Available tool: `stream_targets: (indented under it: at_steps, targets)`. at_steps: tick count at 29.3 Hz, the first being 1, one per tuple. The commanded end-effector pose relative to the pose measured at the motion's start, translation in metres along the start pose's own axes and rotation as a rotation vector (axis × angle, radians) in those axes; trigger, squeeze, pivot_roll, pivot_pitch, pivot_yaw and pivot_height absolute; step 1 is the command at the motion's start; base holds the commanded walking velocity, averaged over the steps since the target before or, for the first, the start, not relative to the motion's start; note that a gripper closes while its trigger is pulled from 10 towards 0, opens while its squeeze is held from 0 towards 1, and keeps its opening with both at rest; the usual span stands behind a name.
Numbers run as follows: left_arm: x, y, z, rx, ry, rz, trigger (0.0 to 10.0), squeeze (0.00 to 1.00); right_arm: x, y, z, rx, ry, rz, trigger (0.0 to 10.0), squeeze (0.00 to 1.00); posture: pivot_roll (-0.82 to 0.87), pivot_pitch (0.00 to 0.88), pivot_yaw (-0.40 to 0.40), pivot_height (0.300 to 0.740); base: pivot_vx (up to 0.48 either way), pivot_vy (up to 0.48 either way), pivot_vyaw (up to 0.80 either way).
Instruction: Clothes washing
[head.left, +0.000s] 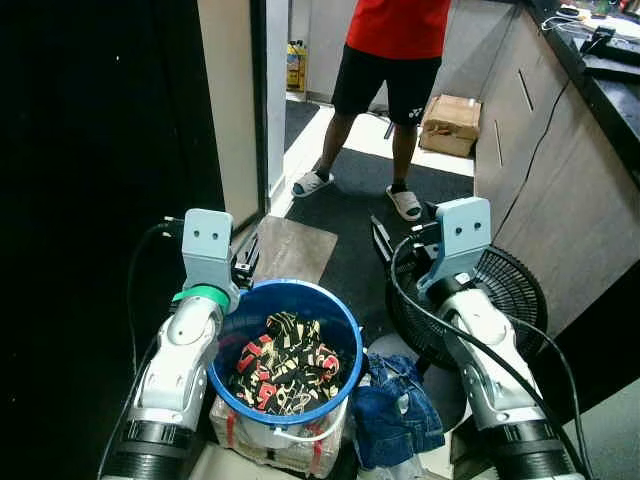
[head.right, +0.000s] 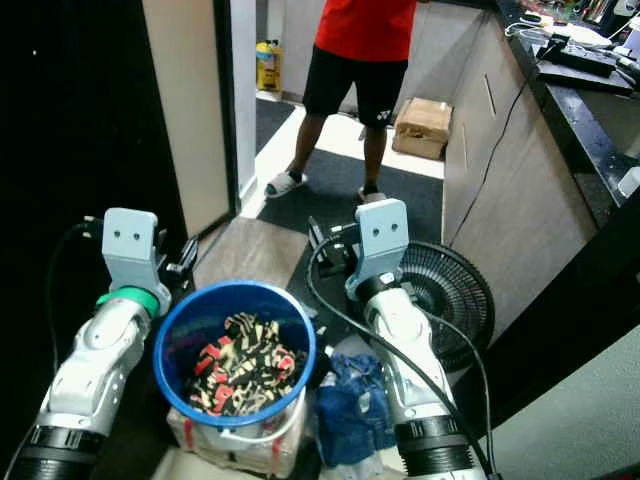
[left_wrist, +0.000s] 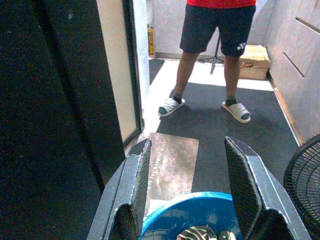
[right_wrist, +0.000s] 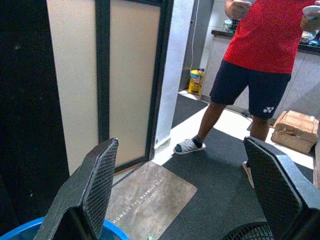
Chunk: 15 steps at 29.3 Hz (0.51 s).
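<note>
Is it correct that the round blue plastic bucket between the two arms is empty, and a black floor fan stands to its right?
Not quite. The round blue plastic bucket is not empty: it holds patterned black, red and cream clothes, as the left eye view shows. The black floor fan does stand to its right.

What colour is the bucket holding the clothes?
Blue. The bucket shows best in the left eye view.

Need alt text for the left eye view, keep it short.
A blue bucket of patterned clothes sits between the robot's two raised arms, with denim clothing beside it. Beyond stand a doormat, a black fan and a person in red shirt and sandals.
</note>
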<state>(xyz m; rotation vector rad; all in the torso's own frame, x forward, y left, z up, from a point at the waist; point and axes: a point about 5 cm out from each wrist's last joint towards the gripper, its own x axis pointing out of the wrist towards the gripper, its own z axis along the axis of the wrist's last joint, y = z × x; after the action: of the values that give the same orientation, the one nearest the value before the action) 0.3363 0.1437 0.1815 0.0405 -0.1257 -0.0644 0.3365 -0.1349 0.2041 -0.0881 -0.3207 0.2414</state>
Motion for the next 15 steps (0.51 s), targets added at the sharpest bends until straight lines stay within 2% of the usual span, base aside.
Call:
stream_targets:
  at_steps: [1,12,15]
  targets:
    - [-0.0013,-0.0029,-0.0013,-0.002,0.003,-0.004,10.0,0.0,0.0006,-0.0022,-0.0033,0.012,0.01,-0.021,10.0,0.0,0.01,0.07,-0.015,0.74,0.0,0.0,0.0]
    - [-0.0002,-0.0022,0.0005,0.0,-0.011,-0.001,10.0,0.0,0.0009,-0.0043,-0.0021,0.027,-0.002,-0.036,10.0,0.0,0.01,0.078,-0.015,0.68,0.0,0.0,0.0]
    - [-0.0001,-0.0023,0.0007,-0.001,-0.012,-0.001,10.0,0.0,0.0009,-0.0046,-0.002,0.027,-0.002,-0.037,10.0,0.0,0.01,0.078,-0.015,0.675,0.0,0.0,0.0]
